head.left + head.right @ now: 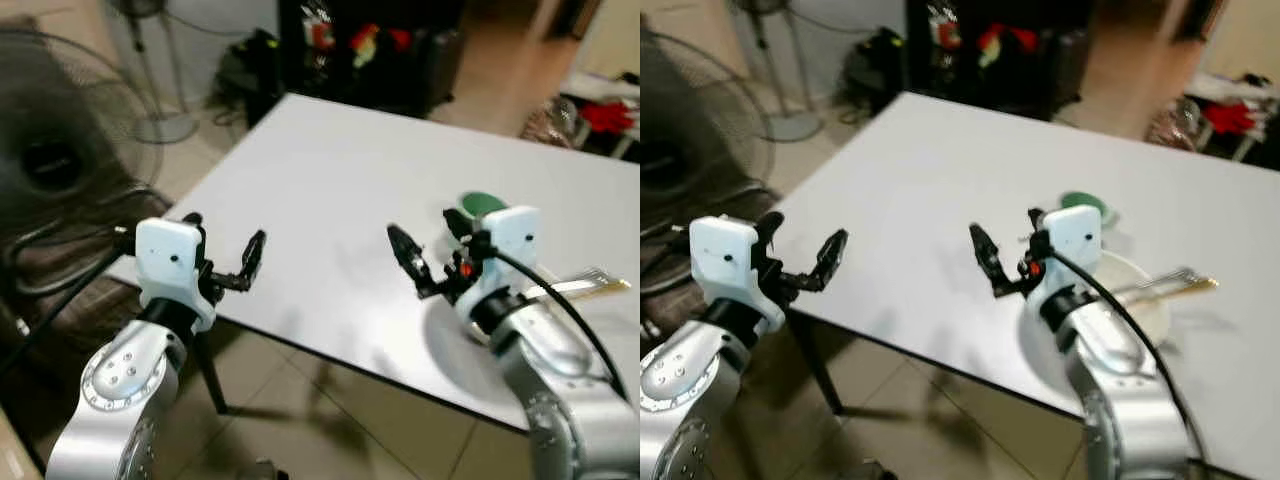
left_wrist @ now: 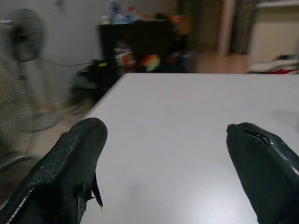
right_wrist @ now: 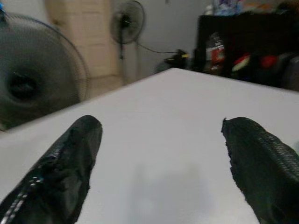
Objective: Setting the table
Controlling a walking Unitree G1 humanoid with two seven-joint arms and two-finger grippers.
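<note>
Landmark: white table (image 1: 330, 190). Near to far.

Nearest, at the table's near left corner: left gripper (image 1: 225, 262), fingers spread apart, nothing between them, hovering just over the edge. Seen along its own fingers (image 2: 70, 163), bare tabletop ahead.

Next, over the near edge further right: right gripper (image 1: 1005, 262), released as well, holding nothing, pointing leftward across the table and away from the tableware.

Behind and beside the right wrist, near the table's near right side: white bowl (image 1: 1145, 300) with cutlery (image 1: 1170, 285) resting across it, long axis running roughly left to right along the table, handle end out to the right. Just beyond the bowl: green item (image 1: 483, 205), partly hidden by the wrist housing, kind not clear.

Judgement: tableware much nearer the right arm; well apart from the left. Turning the right jaws back toward the bowl needed first.

Beyond the far edge: dark shelf (image 1: 370, 50), standing fan (image 1: 150, 70).
</note>
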